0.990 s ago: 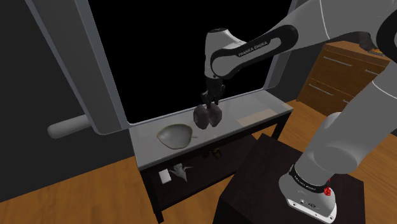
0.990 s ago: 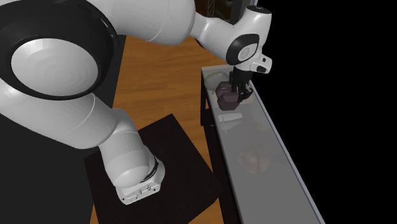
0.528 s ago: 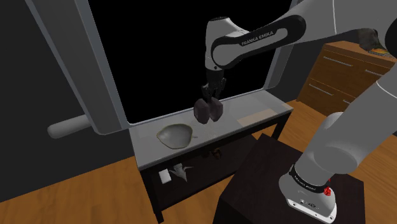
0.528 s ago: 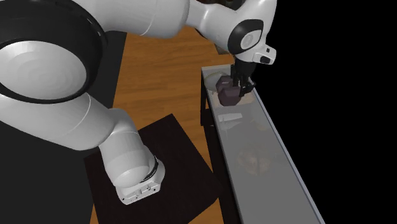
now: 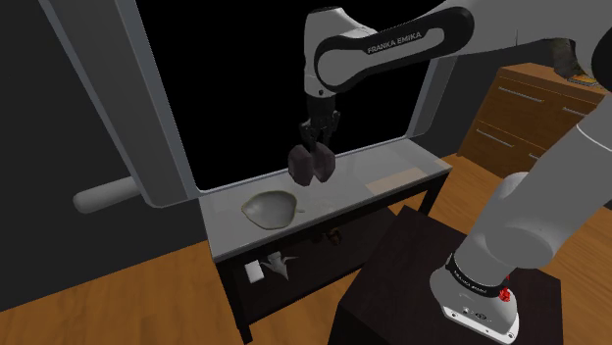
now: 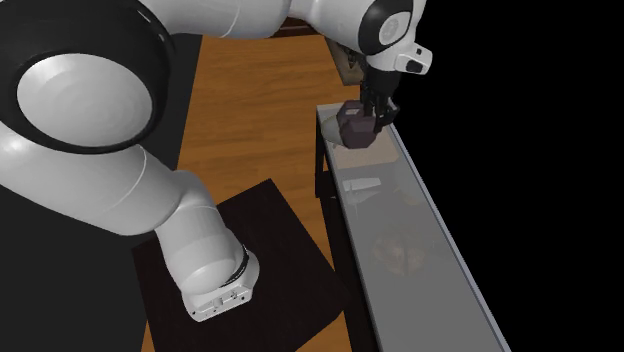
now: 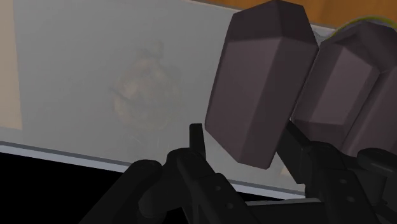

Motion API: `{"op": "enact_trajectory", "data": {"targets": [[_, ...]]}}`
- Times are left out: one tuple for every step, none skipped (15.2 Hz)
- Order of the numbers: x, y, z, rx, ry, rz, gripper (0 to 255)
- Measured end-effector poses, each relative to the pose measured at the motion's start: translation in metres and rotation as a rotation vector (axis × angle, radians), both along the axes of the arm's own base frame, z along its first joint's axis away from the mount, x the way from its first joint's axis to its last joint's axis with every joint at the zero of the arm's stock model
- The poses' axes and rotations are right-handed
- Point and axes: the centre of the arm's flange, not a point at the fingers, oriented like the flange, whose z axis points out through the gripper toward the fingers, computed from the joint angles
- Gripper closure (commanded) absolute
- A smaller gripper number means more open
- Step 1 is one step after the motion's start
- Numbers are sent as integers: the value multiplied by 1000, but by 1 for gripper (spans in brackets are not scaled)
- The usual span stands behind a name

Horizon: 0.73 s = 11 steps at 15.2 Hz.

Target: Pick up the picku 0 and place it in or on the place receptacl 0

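Note:
A dark brownish, lumpy two-lobed object [image 5: 310, 167] hangs in the air above the glass-topped table [image 5: 392, 159], with my gripper [image 5: 315, 149] shut on it from above. The wrist view has the black fingers [image 7: 196, 137] clasping one faceted lobe of the object [image 7: 264, 83], with the second lobe beside it. From the second exterior view the object [image 6: 354, 124] hangs under the gripper [image 6: 372, 112], over the table's far end. A pale shallow bowl [image 5: 270, 208] rests on the tabletop, below the held object and toward the shoulder view's left.
A tan flat card [image 5: 390, 179] lies on the table toward the shoulder view's right. Small pale items [image 5: 270, 265] sit on the lower shelf. The dark stand [image 5: 392, 284] is in front, a wooden dresser [image 5: 530, 108] at right, a black area behind the table.
The gripper has risen with the dark object still clasped and drifted a little toward the shoulder view's left, nearer above the bowl. The bowl and card have stayed put.

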Motion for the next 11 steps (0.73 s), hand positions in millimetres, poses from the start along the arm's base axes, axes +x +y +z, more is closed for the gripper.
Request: {"op": "enact_trajectory", "data": {"targets": [[2,11,2,0,0,0,255],[8,22,6,0,0,0,255],[12,34,10,0,0,0,255],[13,45,14,0,0,0,255],[21,58,16,0,0,1,255],[26,71,19,0,0,1,255],[32,84,25,0,0,0,255],[35,93,29,0,0,0,255],[36,105,31,0,0,0,255],[38,110,30,0,0,0,255],[41,114,27,0,0,0,255]]}}
